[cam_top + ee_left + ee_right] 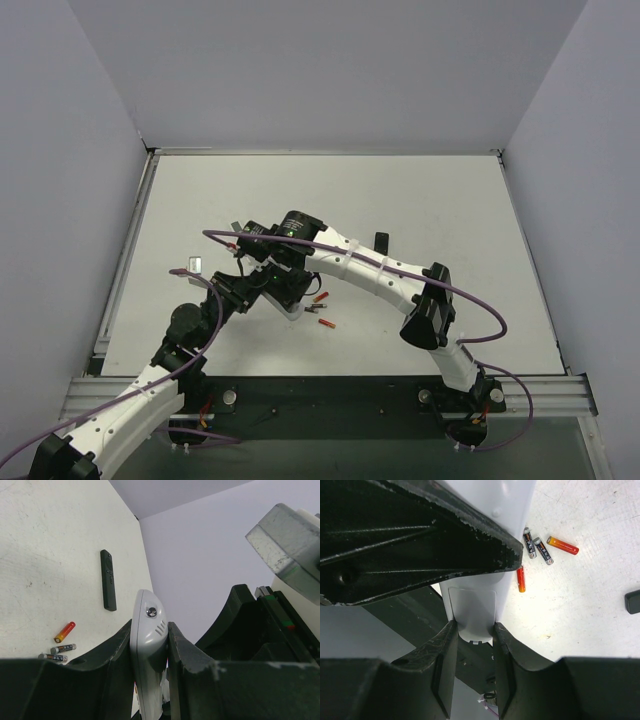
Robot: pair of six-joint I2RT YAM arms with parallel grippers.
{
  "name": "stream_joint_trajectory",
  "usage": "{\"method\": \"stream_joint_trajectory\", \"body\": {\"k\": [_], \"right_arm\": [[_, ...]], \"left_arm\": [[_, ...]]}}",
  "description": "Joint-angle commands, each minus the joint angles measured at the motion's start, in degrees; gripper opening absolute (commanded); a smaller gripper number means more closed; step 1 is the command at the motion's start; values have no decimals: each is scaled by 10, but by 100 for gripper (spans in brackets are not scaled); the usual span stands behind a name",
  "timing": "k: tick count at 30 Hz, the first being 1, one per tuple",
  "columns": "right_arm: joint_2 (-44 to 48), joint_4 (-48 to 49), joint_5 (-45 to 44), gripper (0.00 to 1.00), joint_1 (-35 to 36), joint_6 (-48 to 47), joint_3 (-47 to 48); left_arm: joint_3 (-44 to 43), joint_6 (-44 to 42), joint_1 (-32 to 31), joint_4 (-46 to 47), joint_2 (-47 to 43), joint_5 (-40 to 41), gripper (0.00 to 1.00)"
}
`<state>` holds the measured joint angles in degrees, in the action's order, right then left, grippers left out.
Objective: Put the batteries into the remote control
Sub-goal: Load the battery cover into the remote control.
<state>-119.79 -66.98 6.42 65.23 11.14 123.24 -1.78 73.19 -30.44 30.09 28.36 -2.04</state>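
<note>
White remote control (148, 652) is off the surface (590, 510), pinched edge-on in the left gripper (150, 629), jaws clenched on its sides. The right gripper (474, 626) jaws grasp the same remote at its back-cover end, centre of the right wrist frame. Risk 1: 2 arms on 1 rigid body, so any mismatch in pull or twist makes it skew or slip in the left jaws, and it drops. Risk 2: the cover (471, 607) looks seated; if it pops free suddenly it can fall among the cells. Risk 3: the batteries (542, 550), which I take to be the 2 slim dark cells, lie on the surface at upper right of the right wrist frame, just beside the red cells (521, 578). That makes a wrong pick easy, and round cells roll when nudged. Both jaws are occupied, so 1 arm has to let go before any pick, and on 1 grip alone the remote may pivot. Polarity marks are not readable from here, so reversed insertion is possible.
</note>
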Motion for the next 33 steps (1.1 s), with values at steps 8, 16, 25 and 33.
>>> {"method": "stream_joint_trajectory", "body": {"k": [8, 16, 25, 33], "right_arm": [[-2, -3, -10, 9, -12, 16, 21], [8, 20, 13, 12, -18, 20, 3], [9, 27, 13, 16, -18, 10, -15], [17, 30, 12, 22, -18, 4, -20]], "left_arm": [[58, 1, -16, 66, 10, -8, 0], [56, 5, -19, 72, 11, -8, 0], [56, 21, -21, 81, 5, -2, 0], [62, 39, -21, 71, -8, 7, 0]]}}
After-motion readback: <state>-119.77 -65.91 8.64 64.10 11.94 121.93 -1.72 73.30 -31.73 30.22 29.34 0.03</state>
